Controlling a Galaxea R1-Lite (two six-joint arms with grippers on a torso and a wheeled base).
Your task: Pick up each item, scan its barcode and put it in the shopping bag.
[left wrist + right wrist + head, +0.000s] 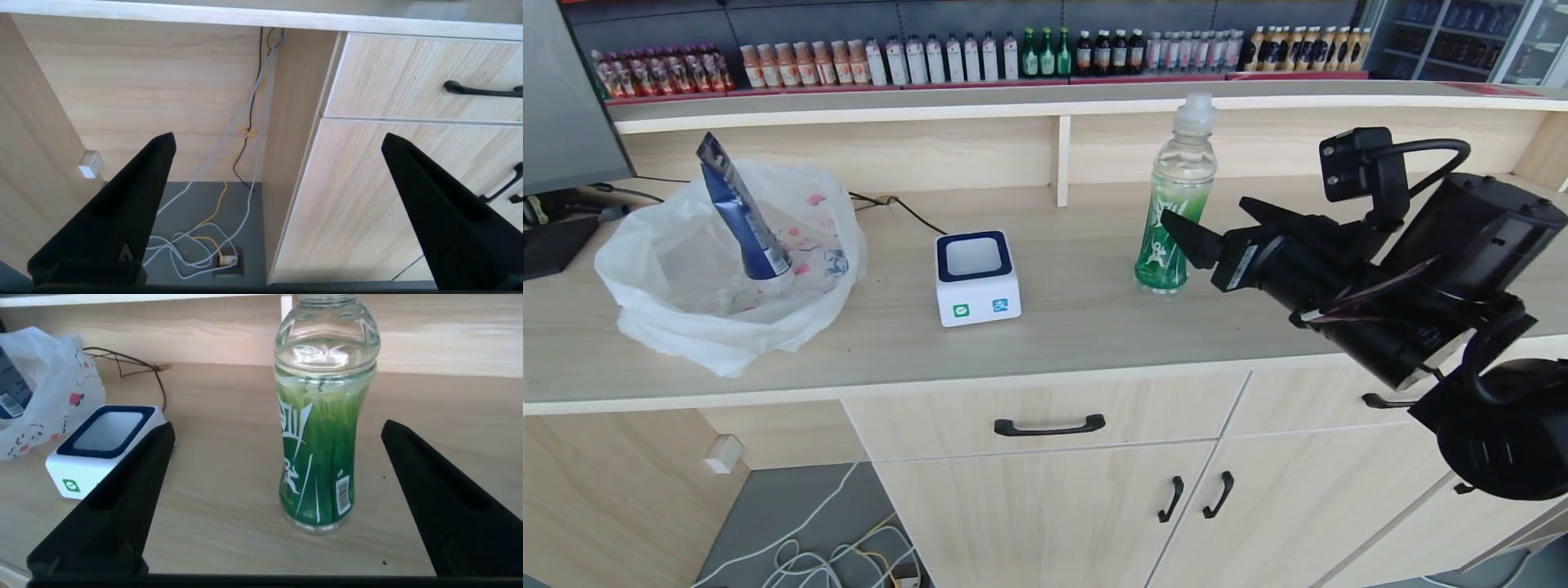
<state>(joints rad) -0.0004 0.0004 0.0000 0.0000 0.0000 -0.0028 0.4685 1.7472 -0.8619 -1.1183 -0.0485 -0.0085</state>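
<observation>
1. The work surface is a light wooden counter (1078, 335) in a shop. A shelf of drinks (980, 57) runs along the wall behind it.
2. A white scanner (978, 276) with a dark-rimmed window on top sits on the counter. It is the reference for all positions below.
3. The bottle (1176, 196) stands upright on the counter to the right of the scanner, well apart from it. It is clear, with a green label and a pale cap.
4. The shopping bag (727, 278), white plastic and open at the top, lies to the left of the scanner, apart from it. A blue tube (739, 208) stands tilted inside it.
5. The right gripper (278, 429) is to the right of the scanner, level with the bottle. Its fingers are spread wide and grip nothing. The bottle stands in line with the gap between them.
6. The left gripper (278, 143) is lower than the scanner, facing the cabinet front (409, 163) under the counter and the cables (204, 237) on the floor. Its fingers are spread wide and hold nothing.
</observation>
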